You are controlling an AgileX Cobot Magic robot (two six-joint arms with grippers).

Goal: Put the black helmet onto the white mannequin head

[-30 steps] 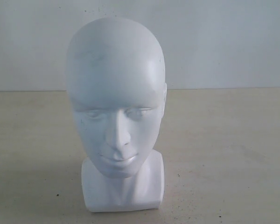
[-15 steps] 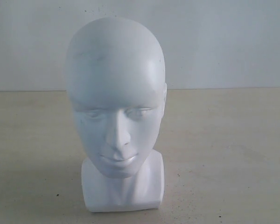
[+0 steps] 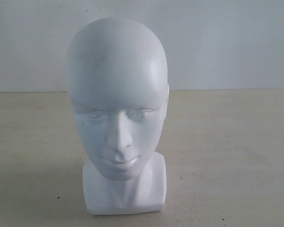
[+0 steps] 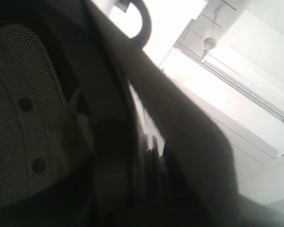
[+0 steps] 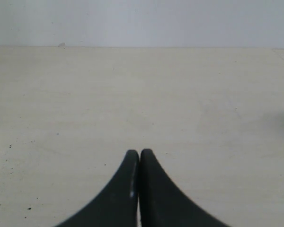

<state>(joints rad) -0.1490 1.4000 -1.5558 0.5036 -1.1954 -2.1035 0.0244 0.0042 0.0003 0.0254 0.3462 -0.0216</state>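
The white mannequin head (image 3: 117, 99) stands upright on its blocky neck base on the beige table, its bare face turned toward the exterior camera. The black helmet (image 4: 28, 104) fills the left wrist view at very close range: mesh padded lining, a dark rim and a strap loop against a bright ceiling. The helmet's edge runs into the dark, blurred jaw area of my left gripper (image 4: 146, 189), which looks clamped on it. My right gripper (image 5: 140, 153) hangs low over bare table, fingertips pressed together and holding nothing. Neither gripper nor the helmet shows in the exterior view.
Around the head, the beige table (image 3: 227, 156) carries a few dark specks. A pale wall (image 3: 227, 42) rises behind it. The right wrist view holds only the tabletop and the same wall.
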